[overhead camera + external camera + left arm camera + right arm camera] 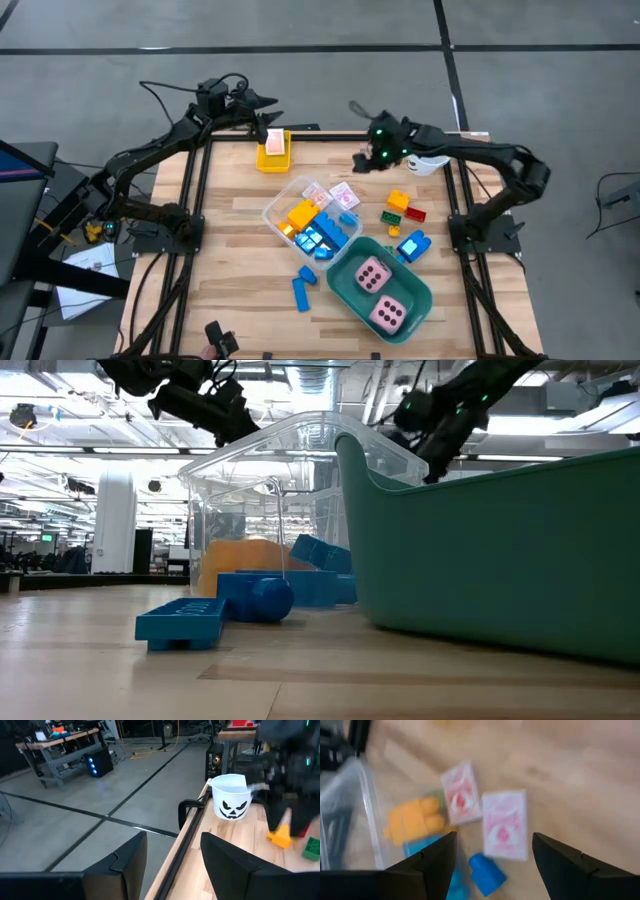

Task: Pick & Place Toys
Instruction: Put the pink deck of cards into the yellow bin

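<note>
Pink cards [490, 817] beneath right gripper's [492, 851] spread jaws.

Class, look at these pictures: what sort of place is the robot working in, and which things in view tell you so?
Probably a large robotics lab or workshop: a grey concrete floor with taped lines, long ceiling lights over an open hall, and a workbench with equipment beyond the wooden table.
</note>
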